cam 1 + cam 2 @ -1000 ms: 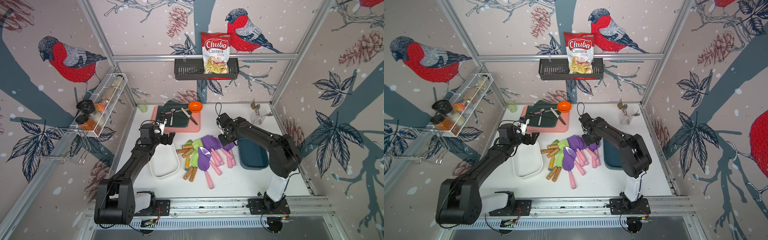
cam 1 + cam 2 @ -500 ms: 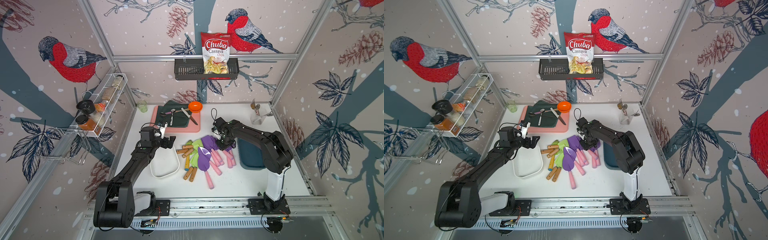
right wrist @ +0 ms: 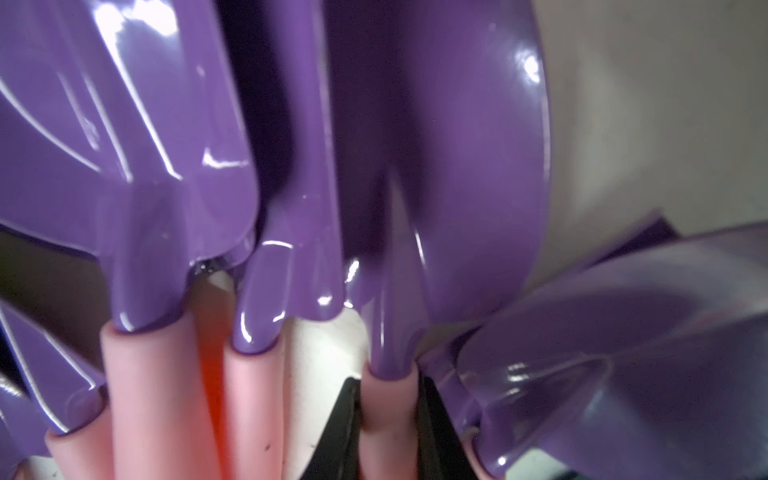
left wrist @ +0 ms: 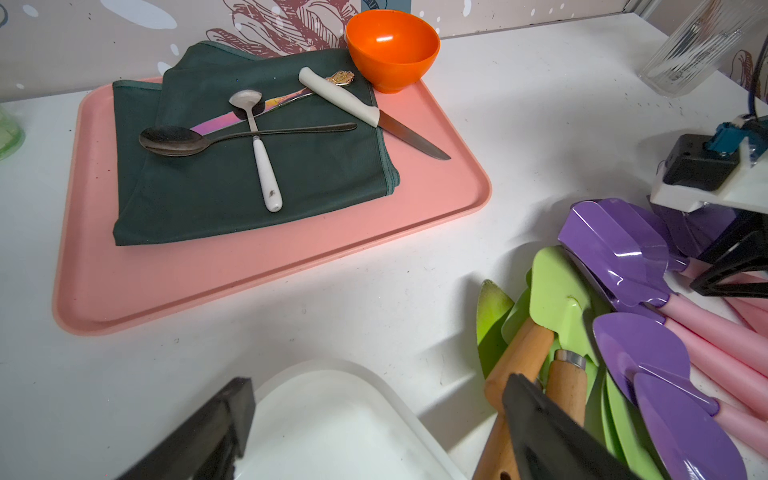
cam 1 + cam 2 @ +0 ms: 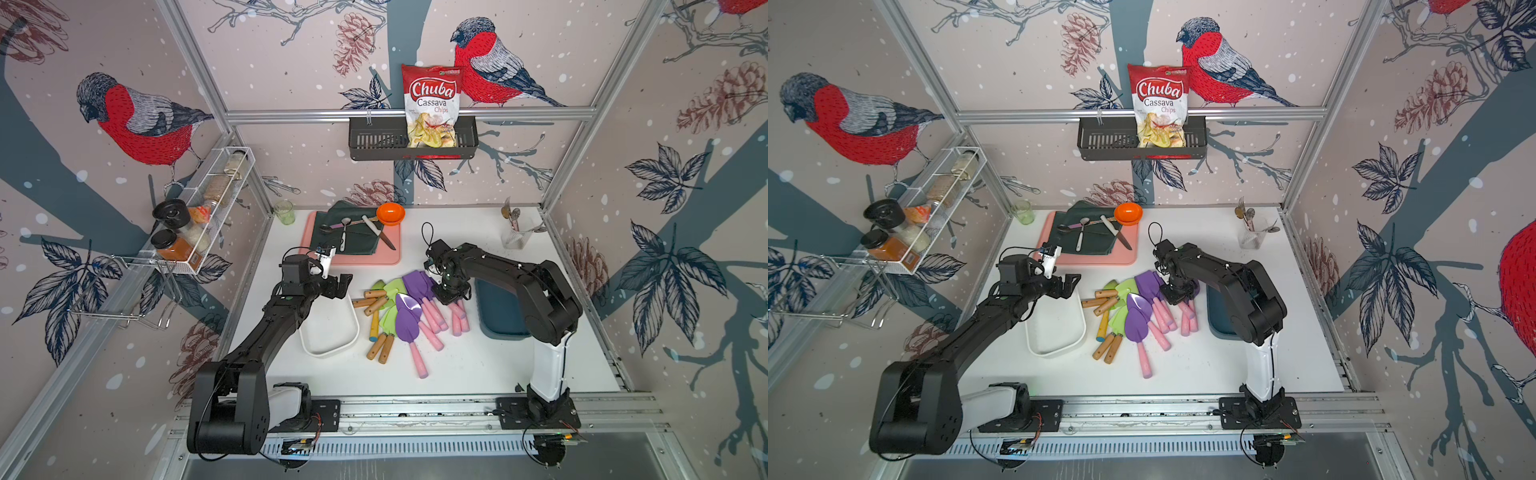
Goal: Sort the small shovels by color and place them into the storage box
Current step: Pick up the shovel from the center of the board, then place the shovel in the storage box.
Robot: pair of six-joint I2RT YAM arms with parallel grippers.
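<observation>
right gripper (image 3: 388, 417) is clamping the handle of a purple shovel (image 3: 440, 166); left gripper (image 4: 378, 403) is gaping wide; next is likely needing a clean lift toward the teal box (image 5: 494, 313).

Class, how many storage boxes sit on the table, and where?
2: the white box beside the green shovels, the teal box beside the pink handles. None seems hidden.

Through my right wrist camera only the two black tips of my right gripper (image 3: 388, 419) show; the frame's edge cuts off the rest. They press either side of the pink handle of the purple shovel (image 3: 449, 187), and that handle runs out of frame too. A neighbouring blade (image 3: 623, 353) is blurred. In both top views, centre right, my right arm (image 5: 536, 291) hides part of the teal box (image 5: 498, 309) (image 5: 1219, 320). My left gripper (image 4: 376, 419) has its fingers (image 4: 548, 432) cropped, as is the glass (image 4: 702, 45).
</observation>
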